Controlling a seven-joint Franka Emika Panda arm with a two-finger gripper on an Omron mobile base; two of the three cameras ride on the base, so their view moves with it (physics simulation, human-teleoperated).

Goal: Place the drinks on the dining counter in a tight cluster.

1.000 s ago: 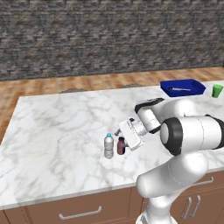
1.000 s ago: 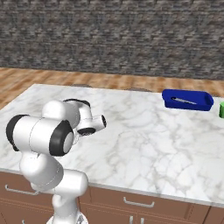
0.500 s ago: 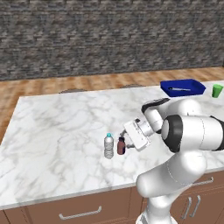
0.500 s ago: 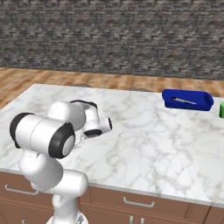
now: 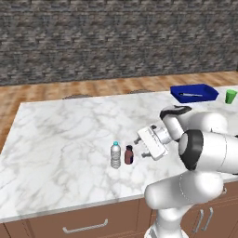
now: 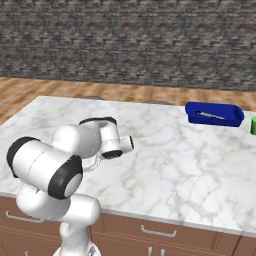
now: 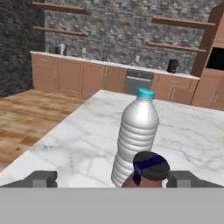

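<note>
Two drinks stand side by side, nearly touching, on the white marble dining counter (image 5: 65, 125): a small clear water bottle (image 5: 115, 155) with a blue cap, and a tiny purple-brown bottle (image 5: 128, 155) to its right. My gripper (image 5: 141, 148) hovers just right of the tiny bottle, level with it, jaws open and holding nothing. In the hand view the water bottle (image 7: 136, 140) rises straight ahead. The tiny bottle's dark cap (image 7: 151, 166) sits in front of it, between the spread fingertips of the gripper (image 7: 113, 179).
A blue tray (image 5: 194, 92) lies at the counter's far right, with a green cup (image 5: 230, 96) beside it; both also appear as the tray (image 6: 214, 114) and cup (image 6: 253, 125) from the right. The counter's front edge runs close below the bottles, with wooden drawers beneath.
My hand has drawn back a little to the right, away from the tiny bottle, with its jaws still wide. Both bottles stand where they were.
</note>
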